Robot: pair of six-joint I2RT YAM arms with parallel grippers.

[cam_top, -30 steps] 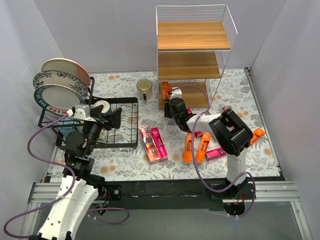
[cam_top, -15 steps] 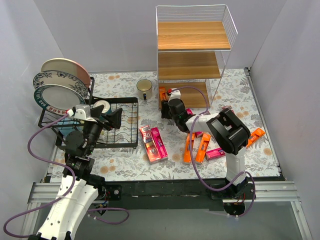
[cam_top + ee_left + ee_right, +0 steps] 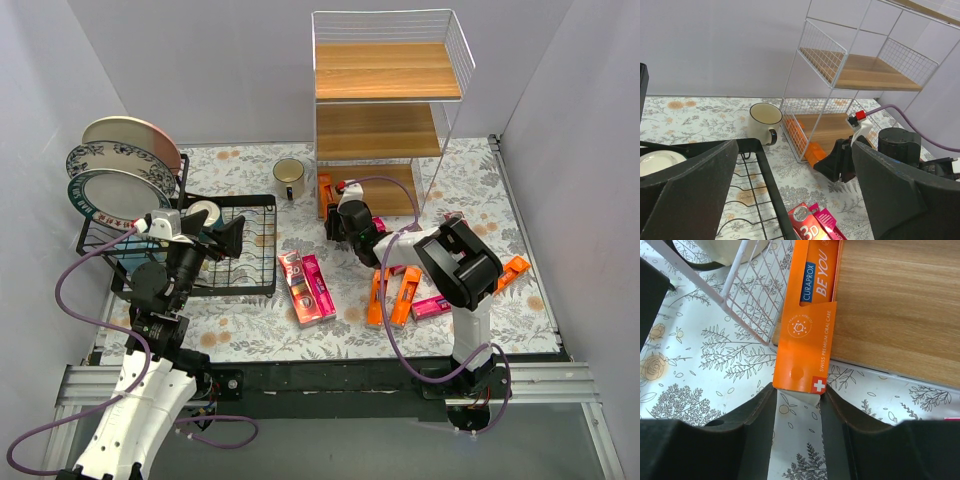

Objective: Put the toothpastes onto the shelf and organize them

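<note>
Shelf board (image 3: 880, 305) holds orange carton (image 3: 807, 320), end touching fingers (image 3: 755, 420).

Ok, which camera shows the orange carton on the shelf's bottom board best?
Right wrist: the orange carton is close up, print readable. Top external shows a sliver; left wrist sees it through the shelf wire.

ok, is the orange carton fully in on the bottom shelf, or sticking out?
Partly in. The orange carton has its far part on the bottom board, along the left wire side. Its near end overhangs the front edge, above the table.
</note>
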